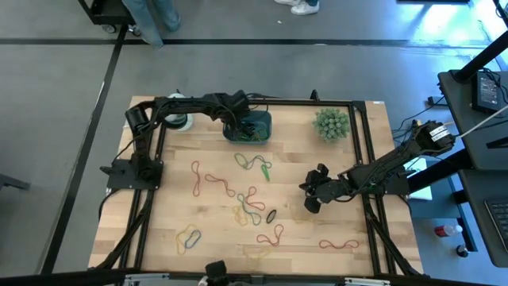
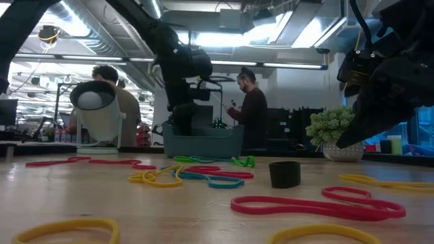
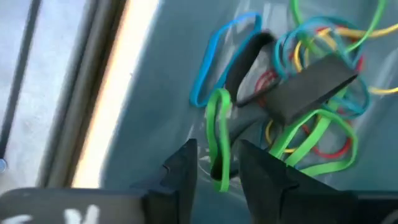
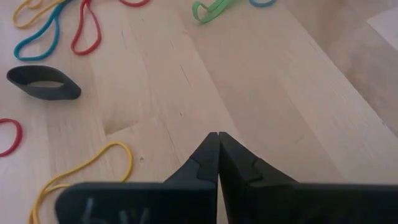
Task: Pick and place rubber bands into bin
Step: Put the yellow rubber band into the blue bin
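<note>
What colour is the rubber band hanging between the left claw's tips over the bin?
Green, clearest in the left wrist view.

Left dark six-joint arm stretched from its base at the table's left edge across the far side, wrist bent downward. Left two-finger gripper (image 3: 214,171) pointing steeply down, dark fingers (image 3: 181,165) parted with a narrow gap between the tips. Right dark six-joint arm reaching in from the right edge toward the middle, forearm angled low. Right two-finger gripper (image 4: 217,155) hanging above the wooden surface, fingers (image 4: 202,158) pressed tip to tip, nothing between them.
</note>
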{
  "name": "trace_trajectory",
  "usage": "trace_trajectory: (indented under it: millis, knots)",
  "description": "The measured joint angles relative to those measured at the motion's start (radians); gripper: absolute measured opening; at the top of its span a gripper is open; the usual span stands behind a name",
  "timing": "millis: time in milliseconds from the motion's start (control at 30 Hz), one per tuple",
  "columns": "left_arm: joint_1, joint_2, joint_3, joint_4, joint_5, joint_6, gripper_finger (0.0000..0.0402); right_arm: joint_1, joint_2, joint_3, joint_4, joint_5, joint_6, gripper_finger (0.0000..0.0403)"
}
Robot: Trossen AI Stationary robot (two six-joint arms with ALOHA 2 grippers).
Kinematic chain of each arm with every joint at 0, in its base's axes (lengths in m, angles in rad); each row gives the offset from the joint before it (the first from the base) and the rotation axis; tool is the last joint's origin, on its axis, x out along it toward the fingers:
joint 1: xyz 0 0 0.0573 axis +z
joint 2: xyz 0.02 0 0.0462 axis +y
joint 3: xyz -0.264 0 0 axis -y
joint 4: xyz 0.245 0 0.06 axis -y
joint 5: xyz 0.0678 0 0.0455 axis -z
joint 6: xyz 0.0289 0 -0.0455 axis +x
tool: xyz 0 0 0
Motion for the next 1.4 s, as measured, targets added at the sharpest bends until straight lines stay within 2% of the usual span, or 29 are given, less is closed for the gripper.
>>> trace_trajectory:
  millis: [233,367,467,533,833,1067,1200,1400]
  knots:
    - [-0.033,-0.119,0.0,-0.051,0.004,-0.052,0.0095,0.0,0.0,0.0,-0.001,0.0,0.0,0.0008]
    - [-0.083,-0.211,0.0,-0.117,0.03,-0.157,0.0061,0.0,0.0,0.0,-0.001,0.0,0.0,0.0008]
    - [-0.163,-0.282,-0.038,-0.12,0.03,-0.174,0.0025,0.0,0.0,0.0,0.003,0.0,0.0,0.0008]
    - [-0.224,-0.327,-0.078,-0.125,0.016,-0.175,0.0007,0.0,0.0,0.0,0.004,0.0,-0.003,0.0008]
    - [-0.508,-0.533,-0.313,-0.121,0.003,-0.353,0.0002,0.0,0.0,0.0,0.017,0.0,-0.026,0.0008]
    - [-0.694,-0.694,-0.515,-0.098,-0.096,-0.546,0.0002,0.0,0.0,0.0,0.016,-0.001,-0.026,0.0008]
    - [-0.772,-0.775,-0.63,-0.028,-0.141,-0.608,0.0001,0.0,0.0,0.0,0.017,-0.001,-0.026,0.0008]
    - [-0.815,-0.87,-0.768,0.086,-0.202,-0.59,0.0001,0.003,0.0,0.049,-0.016,-0.049,-0.03,0.0003]
